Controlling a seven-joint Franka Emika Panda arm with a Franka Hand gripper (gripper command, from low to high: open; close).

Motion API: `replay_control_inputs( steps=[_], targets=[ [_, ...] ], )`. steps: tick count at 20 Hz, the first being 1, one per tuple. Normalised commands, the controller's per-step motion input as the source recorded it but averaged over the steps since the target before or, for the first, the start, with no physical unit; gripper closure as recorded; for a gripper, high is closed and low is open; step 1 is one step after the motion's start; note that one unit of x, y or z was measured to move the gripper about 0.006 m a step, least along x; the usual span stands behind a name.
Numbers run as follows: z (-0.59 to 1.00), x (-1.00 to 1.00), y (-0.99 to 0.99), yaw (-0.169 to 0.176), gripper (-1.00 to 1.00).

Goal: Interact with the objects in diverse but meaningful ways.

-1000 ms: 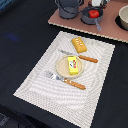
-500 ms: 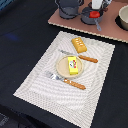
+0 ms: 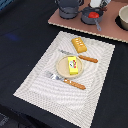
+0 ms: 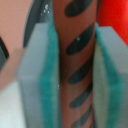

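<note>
In the wrist view my gripper (image 4: 78, 85) is shut on the brown sausage (image 4: 77, 50), which has dark stripes and stands between the teal pads (image 4: 50, 80). Something red, probably the tomato (image 4: 114, 20), shows just behind it. In the exterior view the red tomato (image 3: 92, 14) lies in a dark pan (image 3: 92, 19) at the back, with the arm (image 3: 98, 4) above it. The dark grey two-handled pot (image 3: 68, 8) stands to that view's left of the pan. The yellow box (image 3: 73, 65) rests on a tan plate (image 3: 62, 67). The orange ridged block (image 3: 78, 45) lies on the placemat.
A striped placemat (image 3: 40, 82) carries a knife (image 3: 82, 57) and a fork (image 3: 66, 80) with wooden handles. A pinkish board (image 3: 75, 26) at the back holds the pot and pan. A pale bowl (image 3: 123, 17) stands at the exterior view's far right.
</note>
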Motion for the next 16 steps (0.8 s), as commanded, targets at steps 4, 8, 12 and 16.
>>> replay_control_inputs(
  steps=[4, 8, 12, 16],
  targets=[
    [0.18, -0.36, 0.0, 0.005, -1.0],
    [0.36, 0.11, -0.16, -0.008, -1.0],
    [0.46, 0.39, -0.64, -0.078, -1.0],
    [0.48, 0.4, -0.7, -0.079, -1.0]
  ],
)
